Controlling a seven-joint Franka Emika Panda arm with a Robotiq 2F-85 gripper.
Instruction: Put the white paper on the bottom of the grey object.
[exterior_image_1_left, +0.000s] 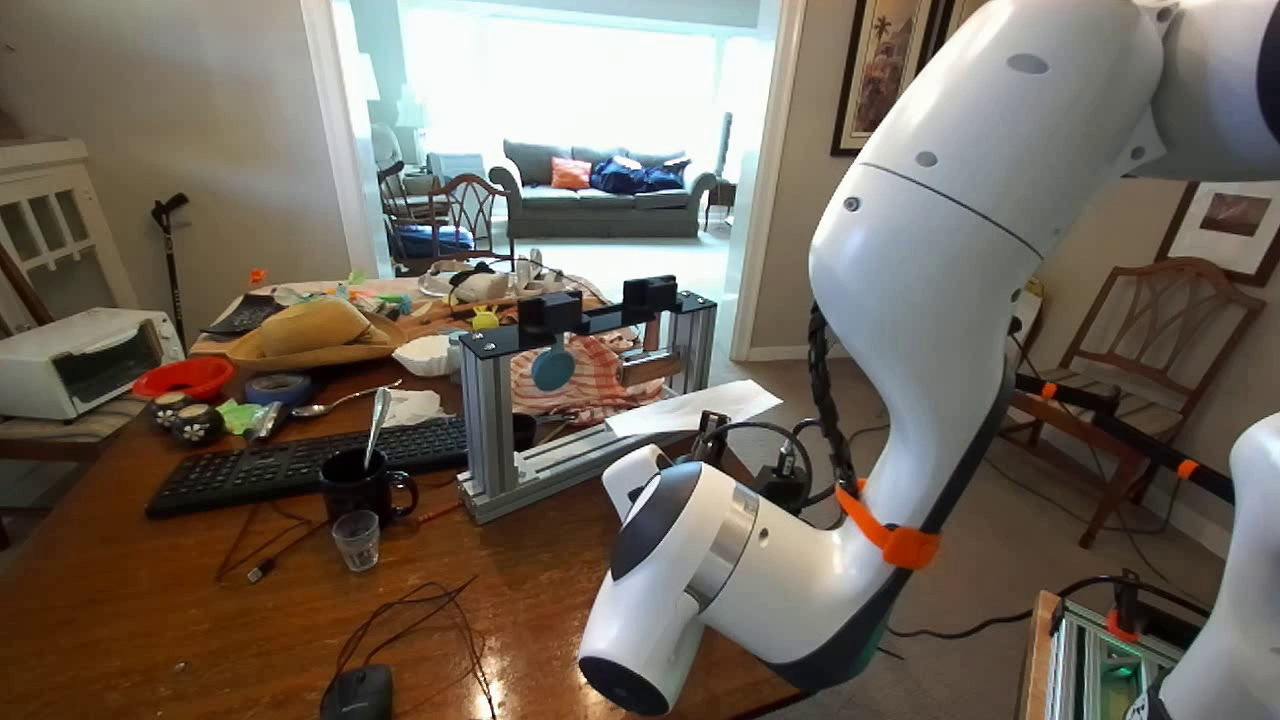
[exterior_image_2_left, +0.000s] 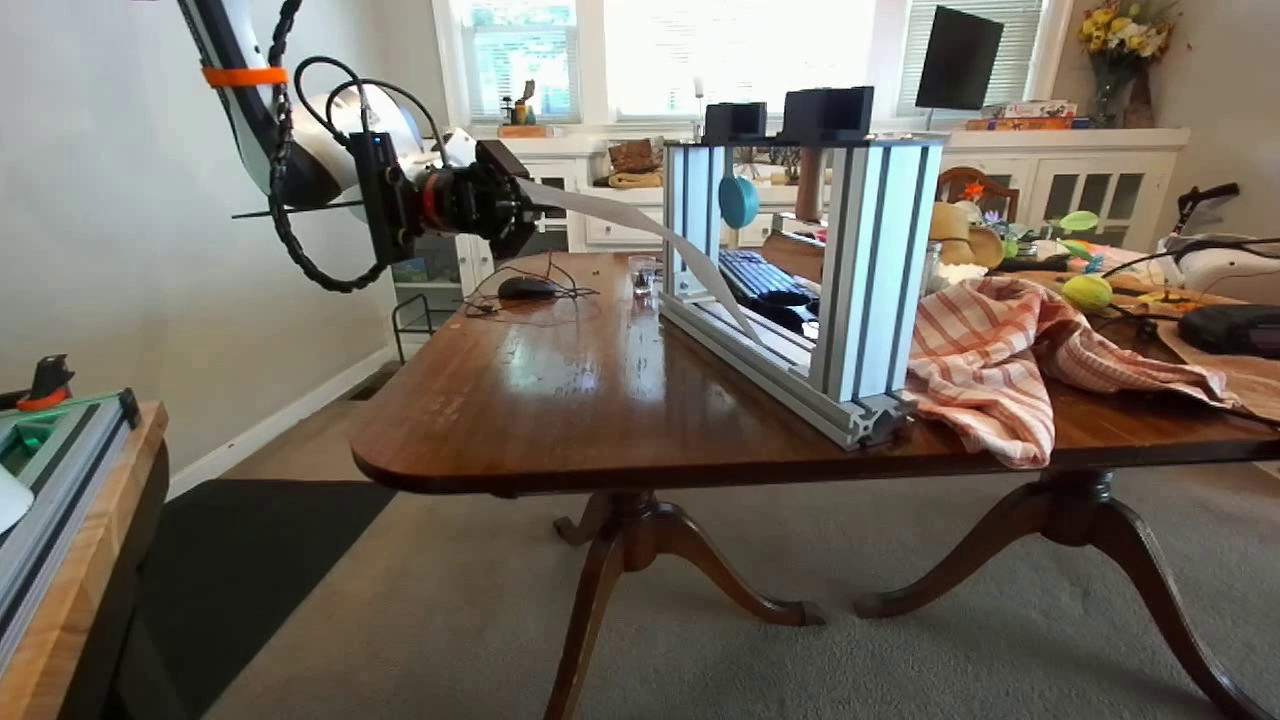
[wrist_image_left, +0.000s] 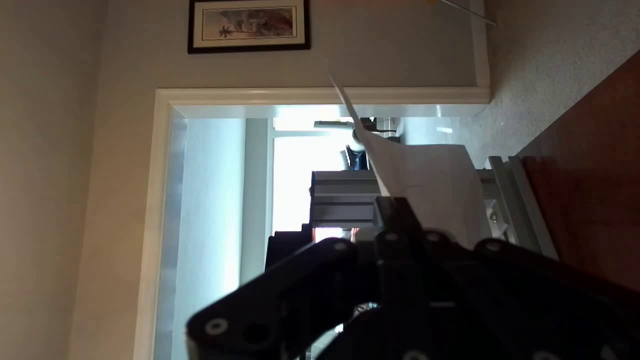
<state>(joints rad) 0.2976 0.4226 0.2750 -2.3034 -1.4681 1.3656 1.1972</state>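
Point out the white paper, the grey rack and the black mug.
White paper (wrist_image_left: 435, 187): in the wrist view, on its broad face.
Grey rack (exterior_image_2_left: 882, 270): in an exterior view, on the post nearer the camera.
Black mug (exterior_image_1_left: 352, 490): in an exterior view, on the wall of its body.

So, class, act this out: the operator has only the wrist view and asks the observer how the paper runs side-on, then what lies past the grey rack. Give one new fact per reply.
Operator: Side-on, how does the white paper run?
Observer: In an exterior view it curves down from the gripper, its far end low in the grey rack. I can't tell whether it touches the bottom rail.
Operator: And on the table, past the rack from the gripper?
Observer: A black keyboard lies there, visible in both exterior views.
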